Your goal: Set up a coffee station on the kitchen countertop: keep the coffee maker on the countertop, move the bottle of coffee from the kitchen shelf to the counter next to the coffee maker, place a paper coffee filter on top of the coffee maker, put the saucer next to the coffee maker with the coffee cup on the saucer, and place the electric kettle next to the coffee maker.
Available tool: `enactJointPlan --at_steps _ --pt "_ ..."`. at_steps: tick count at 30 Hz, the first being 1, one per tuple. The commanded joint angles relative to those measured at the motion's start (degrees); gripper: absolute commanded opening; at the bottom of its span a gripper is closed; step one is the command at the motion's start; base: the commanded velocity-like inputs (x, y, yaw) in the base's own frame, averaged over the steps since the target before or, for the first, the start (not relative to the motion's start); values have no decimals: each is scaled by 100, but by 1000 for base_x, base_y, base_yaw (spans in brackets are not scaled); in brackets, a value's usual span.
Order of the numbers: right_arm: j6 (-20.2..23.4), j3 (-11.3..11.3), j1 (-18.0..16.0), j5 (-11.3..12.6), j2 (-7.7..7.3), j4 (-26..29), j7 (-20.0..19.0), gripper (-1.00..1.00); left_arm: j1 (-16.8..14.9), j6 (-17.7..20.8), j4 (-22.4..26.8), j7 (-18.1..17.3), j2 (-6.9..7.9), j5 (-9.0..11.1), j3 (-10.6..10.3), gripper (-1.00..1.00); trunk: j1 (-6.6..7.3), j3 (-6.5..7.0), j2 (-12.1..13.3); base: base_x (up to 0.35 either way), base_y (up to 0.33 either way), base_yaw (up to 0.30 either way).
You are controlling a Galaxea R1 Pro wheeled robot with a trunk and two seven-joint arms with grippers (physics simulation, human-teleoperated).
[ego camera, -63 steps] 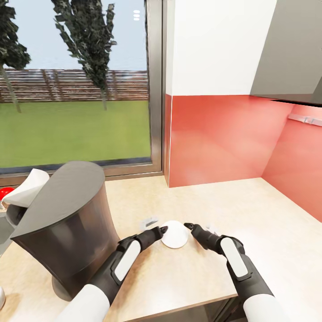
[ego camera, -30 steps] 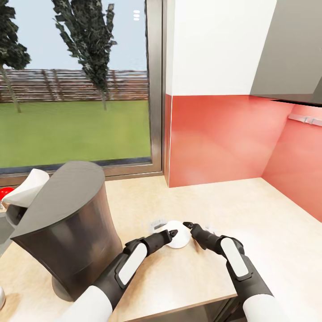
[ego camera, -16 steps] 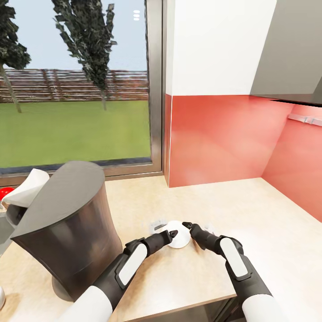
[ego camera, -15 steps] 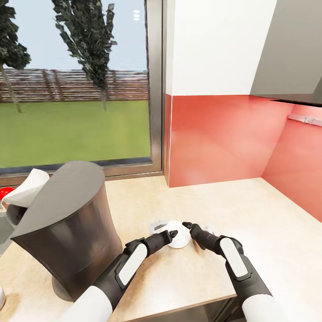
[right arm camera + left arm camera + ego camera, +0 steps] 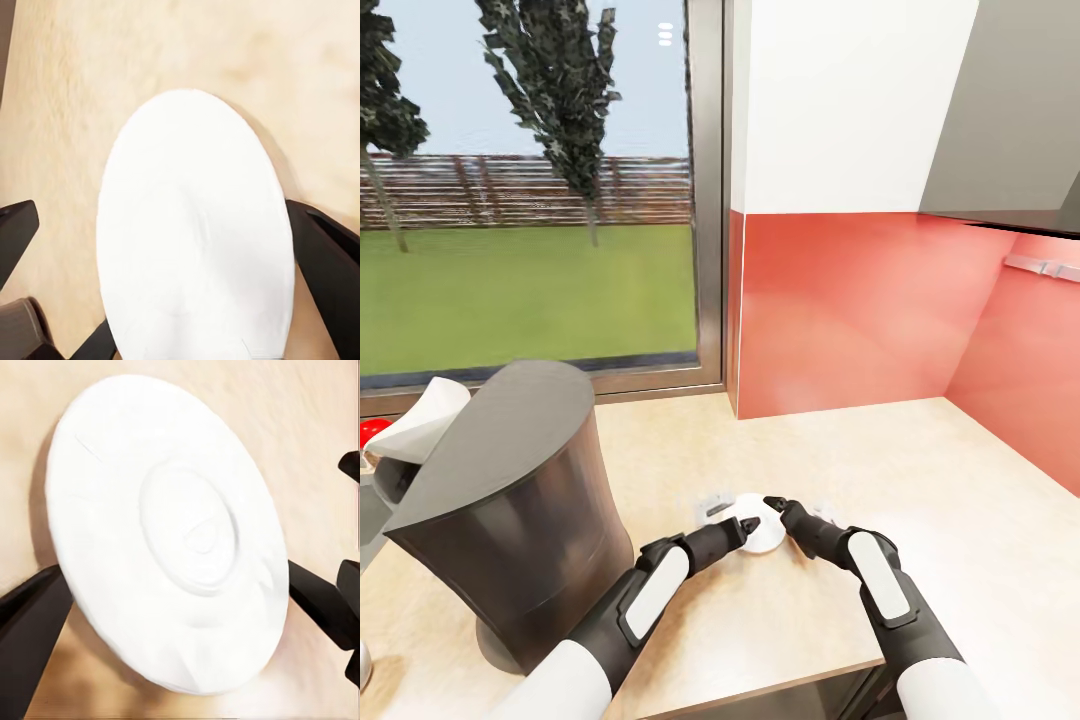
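Note:
The saucer (image 5: 763, 538), a small white plate, lies on the kitchen countertop (image 5: 880, 470) just right of the coffee maker (image 5: 510, 500), whose curved dark grey back faces me. My left gripper (image 5: 730, 515) reaches it from the near left. In the left wrist view the saucer (image 5: 172, 532) looks tilted, and both black fingers (image 5: 30, 630) of that gripper (image 5: 180, 585) touch its rim. My right gripper (image 5: 795, 508) is open and straddles the saucer (image 5: 195, 232) from the right. In the right wrist view one finger of the right gripper (image 5: 161, 217) stands clear of the rim.
A red backsplash (image 5: 860, 310) and a large window (image 5: 530, 200) close off the back of the counter. A grey wall cabinet (image 5: 1010, 110) hangs at the upper right. The counter's front edge (image 5: 800, 675) runs under my forearms. A white shape (image 5: 420, 415) and a red object (image 5: 372, 430) sit left of the coffee maker.
My left gripper has moved right and slightly back onto the saucer's near rim. The right gripper has crept a little left toward the saucer. The coffee maker has not moved.

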State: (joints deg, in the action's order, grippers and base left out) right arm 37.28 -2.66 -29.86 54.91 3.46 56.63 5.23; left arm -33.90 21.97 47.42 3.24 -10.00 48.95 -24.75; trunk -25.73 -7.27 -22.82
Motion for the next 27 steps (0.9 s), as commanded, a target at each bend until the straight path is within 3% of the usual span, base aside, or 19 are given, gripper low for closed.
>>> enactJointPlan --at_steps 1,11,16,20,27 --pt "42 -11 -3 37 7 6 66 100 -2 39 -260 27 0 88 -12 100 -5 -15 -9 0 0 0" --pt "42 -15 -3 37 6 6 66 100 -2 44 -260 -179 0 95 -13 100 -5 -15 -9 0 0 0" --pt "42 -15 -3 37 5 6 66 100 -2 44 -260 -201 0 204 -20 100 -5 -15 -9 0 0 0" --pt "42 -15 -3 37 6 6 66 100 -9 37 -224 -226 0 254 -172 100 -5 -15 -9 0 0 0" --pt "42 -15 -3 37 6 6 66 100 -11 28 -200 -261 0 263 -204 100 -5 -15 -9 0 0 0"
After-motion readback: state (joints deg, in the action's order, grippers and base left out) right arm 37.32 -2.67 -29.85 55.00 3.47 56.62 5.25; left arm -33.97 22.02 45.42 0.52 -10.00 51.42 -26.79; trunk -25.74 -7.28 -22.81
